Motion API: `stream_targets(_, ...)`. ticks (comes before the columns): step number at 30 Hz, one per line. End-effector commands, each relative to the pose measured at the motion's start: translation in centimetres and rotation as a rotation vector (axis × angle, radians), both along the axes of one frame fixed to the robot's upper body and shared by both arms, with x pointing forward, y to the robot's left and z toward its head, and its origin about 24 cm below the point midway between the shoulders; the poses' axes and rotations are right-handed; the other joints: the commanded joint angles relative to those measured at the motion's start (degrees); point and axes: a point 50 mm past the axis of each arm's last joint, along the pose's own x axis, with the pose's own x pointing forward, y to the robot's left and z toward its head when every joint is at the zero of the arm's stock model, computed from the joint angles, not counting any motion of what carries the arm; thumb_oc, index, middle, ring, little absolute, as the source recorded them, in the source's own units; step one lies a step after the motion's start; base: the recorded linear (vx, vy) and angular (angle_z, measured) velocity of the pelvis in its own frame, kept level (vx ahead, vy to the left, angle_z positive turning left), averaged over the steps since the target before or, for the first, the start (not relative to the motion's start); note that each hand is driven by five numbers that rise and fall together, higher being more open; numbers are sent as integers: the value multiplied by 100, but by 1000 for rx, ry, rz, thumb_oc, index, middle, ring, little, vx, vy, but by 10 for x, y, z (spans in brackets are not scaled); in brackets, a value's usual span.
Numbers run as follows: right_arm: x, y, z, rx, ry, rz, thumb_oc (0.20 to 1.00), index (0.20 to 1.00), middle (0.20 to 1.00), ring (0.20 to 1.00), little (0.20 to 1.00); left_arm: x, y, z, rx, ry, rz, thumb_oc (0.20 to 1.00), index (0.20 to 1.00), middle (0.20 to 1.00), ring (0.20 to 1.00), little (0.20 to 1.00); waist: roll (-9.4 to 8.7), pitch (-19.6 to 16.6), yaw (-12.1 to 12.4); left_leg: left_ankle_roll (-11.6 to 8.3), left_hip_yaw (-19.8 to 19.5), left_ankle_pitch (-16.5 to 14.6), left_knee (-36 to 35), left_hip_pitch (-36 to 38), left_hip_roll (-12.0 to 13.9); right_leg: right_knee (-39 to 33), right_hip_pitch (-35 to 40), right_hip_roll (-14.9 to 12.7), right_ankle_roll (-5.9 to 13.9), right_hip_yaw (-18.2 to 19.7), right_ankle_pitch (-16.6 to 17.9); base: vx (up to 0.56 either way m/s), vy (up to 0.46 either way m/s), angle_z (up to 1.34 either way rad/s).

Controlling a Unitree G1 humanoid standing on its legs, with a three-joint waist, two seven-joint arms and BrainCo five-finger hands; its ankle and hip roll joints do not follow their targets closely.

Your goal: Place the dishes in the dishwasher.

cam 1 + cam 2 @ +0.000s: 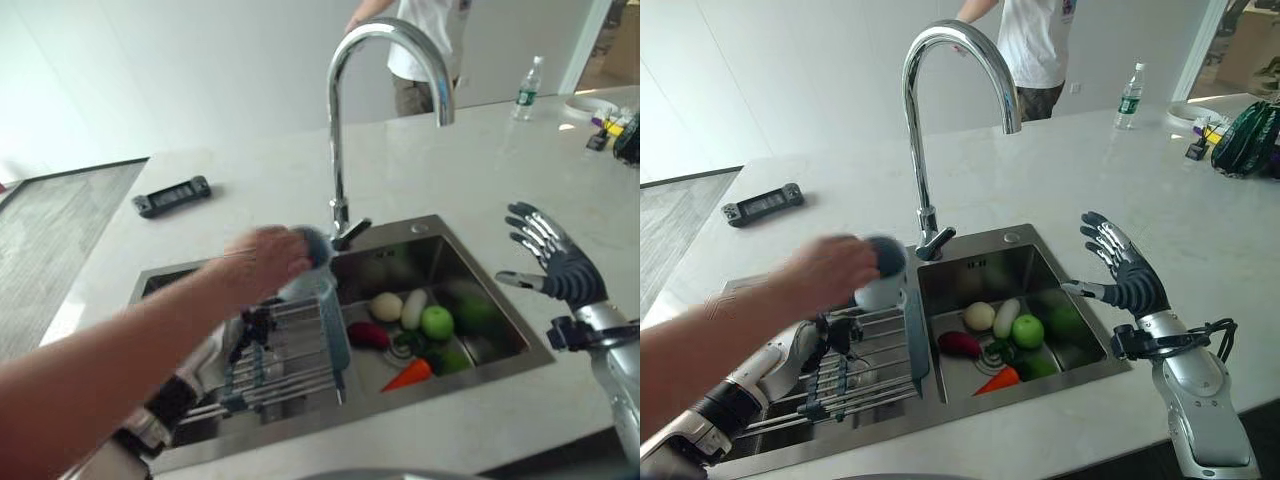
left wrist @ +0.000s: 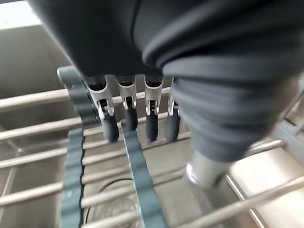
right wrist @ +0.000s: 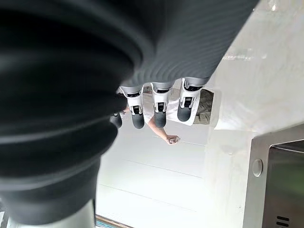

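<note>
Left hand (image 1: 830, 335) on rack (image 1: 865, 370), half-hidden under person's blurred arm (image 1: 730, 310).

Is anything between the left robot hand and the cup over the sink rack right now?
Yes. A person's hand grips the blue-grey cup above the metal wire rack, and their forearm reaches in above the left robot hand, which sits low on the rack's bars.
</note>
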Motion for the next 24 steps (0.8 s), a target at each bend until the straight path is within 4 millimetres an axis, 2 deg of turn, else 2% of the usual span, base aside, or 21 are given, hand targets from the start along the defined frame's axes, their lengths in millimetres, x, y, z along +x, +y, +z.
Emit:
stream_targets(1,11,10,24,-5,-143,50,1000,1000,1000,1000,1000,-12,-3,-30,-22,134,-18,200,200,200,200,200,-235,-36,-171,-196,57,-269,29,489,275,-311,30,-300,727,-3,547,-10,0,-4)
stream_targets(5,9,9,23,-4,-149,39,1000,1000,1000,1000,1000,-7,-12,-20,-173,41,-17,200,200,200,200,200,-230,-21,-146,-196,42,-270,29,495,270,-311,34,-293,727,12,558,-16,-3,-6)
stream_targets(9,4,4,20,-5,-151,11,1000,1000,1000,1000,1000,-1,-11,1,-397,-84,38,200,200,200,200,200,-231,-1,-51,-203,24,-257,29,494,275,-311,50,-299,719,-25,570,-17,-3,-3)
stream_targets(11,2,3,19,-6,-153,-2,1000,1000,1000,1000,1000,2,-6,14,-491,-169,99,200,200,200,200,200,-230,9,-2,-212,6,-246,29,492,278,-311,59,-309,710,-50,574,0,0,0)
stream_targets(14,0,0,17,-8,-150,-20,1000,1000,1000,1000,1000,-1,8,12,-520,-178,213,200,200,200,200,200,-234,9,67,-217,-25,-236,29,485,278,-311,75,-316,704,-83,562,0,0,0)
stream_targets(15,0,-1,18,-10,-150,-31,1000,1000,1000,1000,1000,-2,10,16,-545,-196,237,1000,1000,1000,1000,1000,-236,19,108,-223,-68,-224,29,477,273,-311,83,-320,698,-93,559,-22,-6,5)
stream_targets(19,-3,-2,19,-7,-154,-58,1000,1000,1000,1000,1000,-2,12,38,-610,-298,237,1000,1000,1000,1000,1000,-239,33,219,-236,-126,-205,29,459,277,-311,108,-341,694,-172,534,-29,-4,11)
stream_targets(21,-6,-3,19,-9,-154,-78,1000,1000,1000,1000,1000,-3,14,68,-683,-415,201,1000,1000,1000,1000,1000,-244,45,331,-256,-175,-185,29,437,277,-311,122,-366,696,-255,522,-53,5,4)
stream_targets(24,-9,-3,19,-8,-157,-85,1000,1000,1000,1000,1000,-7,14,81,-734,-496,179,1000,1000,1000,1000,1000,-250,54,394,-269,-214,-169,29,425,275,-311,131,-380,692,-300,515,-37,9,10)
